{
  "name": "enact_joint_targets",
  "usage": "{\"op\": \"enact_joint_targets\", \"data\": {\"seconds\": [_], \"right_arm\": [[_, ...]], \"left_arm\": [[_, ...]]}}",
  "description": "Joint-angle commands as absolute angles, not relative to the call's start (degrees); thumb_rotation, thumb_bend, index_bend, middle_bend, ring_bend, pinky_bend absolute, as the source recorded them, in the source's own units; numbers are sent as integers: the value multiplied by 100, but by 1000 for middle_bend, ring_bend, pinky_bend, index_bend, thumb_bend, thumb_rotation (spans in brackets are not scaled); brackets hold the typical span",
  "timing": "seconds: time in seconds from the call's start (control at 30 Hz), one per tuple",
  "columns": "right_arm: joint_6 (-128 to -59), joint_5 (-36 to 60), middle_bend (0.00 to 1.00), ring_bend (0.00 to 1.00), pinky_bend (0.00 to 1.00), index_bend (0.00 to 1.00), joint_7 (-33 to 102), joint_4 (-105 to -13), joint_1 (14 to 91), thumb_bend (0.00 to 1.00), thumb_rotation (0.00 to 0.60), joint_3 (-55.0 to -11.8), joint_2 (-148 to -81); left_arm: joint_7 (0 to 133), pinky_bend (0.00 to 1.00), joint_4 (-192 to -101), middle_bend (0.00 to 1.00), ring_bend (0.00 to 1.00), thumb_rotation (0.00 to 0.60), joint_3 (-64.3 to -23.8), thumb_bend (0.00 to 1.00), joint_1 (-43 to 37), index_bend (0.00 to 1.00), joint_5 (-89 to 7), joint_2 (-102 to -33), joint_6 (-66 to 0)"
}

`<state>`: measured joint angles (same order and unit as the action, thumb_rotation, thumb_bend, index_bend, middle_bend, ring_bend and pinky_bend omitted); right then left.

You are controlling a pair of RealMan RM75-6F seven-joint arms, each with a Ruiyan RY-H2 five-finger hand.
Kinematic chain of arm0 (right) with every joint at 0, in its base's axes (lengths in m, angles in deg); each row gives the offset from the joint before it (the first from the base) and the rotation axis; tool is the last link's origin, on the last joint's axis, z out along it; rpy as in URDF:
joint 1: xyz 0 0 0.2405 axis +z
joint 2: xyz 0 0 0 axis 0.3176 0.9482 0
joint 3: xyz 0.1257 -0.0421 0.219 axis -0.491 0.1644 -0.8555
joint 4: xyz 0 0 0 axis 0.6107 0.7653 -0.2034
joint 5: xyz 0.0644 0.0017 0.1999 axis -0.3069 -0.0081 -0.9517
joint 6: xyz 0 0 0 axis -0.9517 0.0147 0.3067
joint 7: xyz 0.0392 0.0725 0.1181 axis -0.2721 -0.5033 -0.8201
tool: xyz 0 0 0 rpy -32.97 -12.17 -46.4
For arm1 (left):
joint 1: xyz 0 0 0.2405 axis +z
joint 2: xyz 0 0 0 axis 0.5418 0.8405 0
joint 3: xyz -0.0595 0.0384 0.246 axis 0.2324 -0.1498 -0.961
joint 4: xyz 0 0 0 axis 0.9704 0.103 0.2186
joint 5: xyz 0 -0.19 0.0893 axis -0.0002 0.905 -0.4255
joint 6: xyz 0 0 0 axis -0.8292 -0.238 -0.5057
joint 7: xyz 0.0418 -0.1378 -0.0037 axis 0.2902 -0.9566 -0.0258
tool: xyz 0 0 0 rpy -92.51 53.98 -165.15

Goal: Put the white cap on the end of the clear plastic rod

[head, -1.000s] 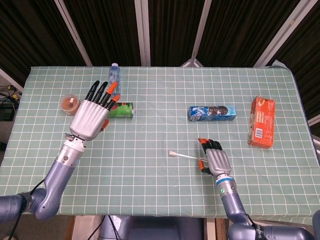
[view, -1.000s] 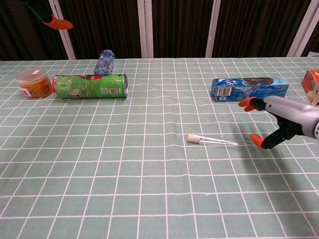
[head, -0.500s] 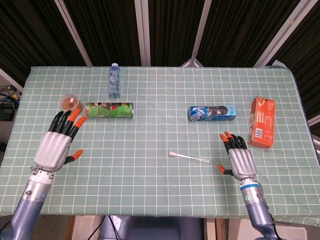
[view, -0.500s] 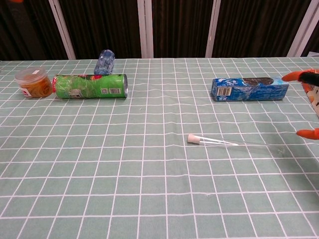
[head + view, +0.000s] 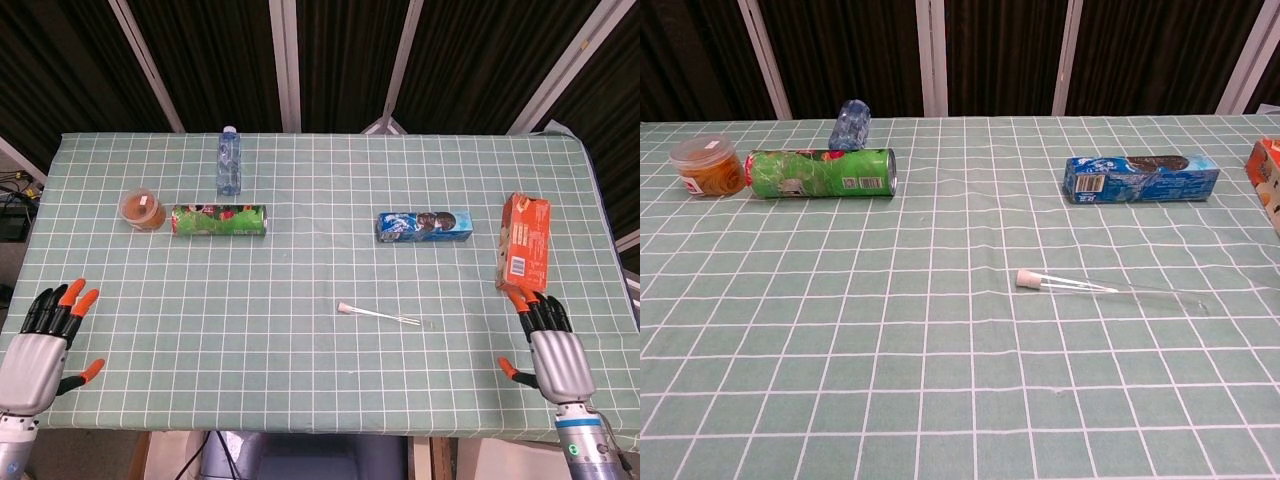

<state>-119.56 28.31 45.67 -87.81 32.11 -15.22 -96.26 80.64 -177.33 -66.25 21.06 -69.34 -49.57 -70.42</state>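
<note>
Near the front middle of the desk (image 5: 320, 250), on its green checked cloth, lies the clear plastic rod (image 5: 395, 319), flat, with the white cap (image 5: 344, 308) already seated on its left end. In the chest view the rod (image 5: 1120, 289) runs rightward from the cap (image 5: 1028, 279), well apart from everything else.

The left hand (image 5: 40, 340) hangs at the front left corner with its fingers spread apart, holding nothing. The right hand (image 5: 550, 345) sits at the front right edge, its fingers likewise apart and empty, just in front of the orange box (image 5: 524, 243). Neither hand shows in the chest view.

Further back, a blue cookie pack (image 5: 424, 226) lies behind the rod. On the left side a green chip can (image 5: 219, 219) lies on its side, a small jar (image 5: 143, 209) just beside its end, and a water bottle (image 5: 229, 163) lies behind them.
</note>
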Motion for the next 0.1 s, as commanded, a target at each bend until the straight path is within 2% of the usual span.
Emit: {"op": "enact_joint_targets", "data": {"seconds": [0.03,0.1], "right_arm": [[-12317,3173,0,0,0,0,4382,-8308,2889,252,600,-1463,-9611],[-12366,3142,0,0,0,0,4242,-8256,2800,252,600,-1526,-9640]], "left_arm": [[7585,0,-17148,0,0,600,-6687,196,2473,0,-7046,-5025,-7301],[7437,0,-16959,0,0,600,-6651,196,2575,0,-6993,-5015,-7308]]}}
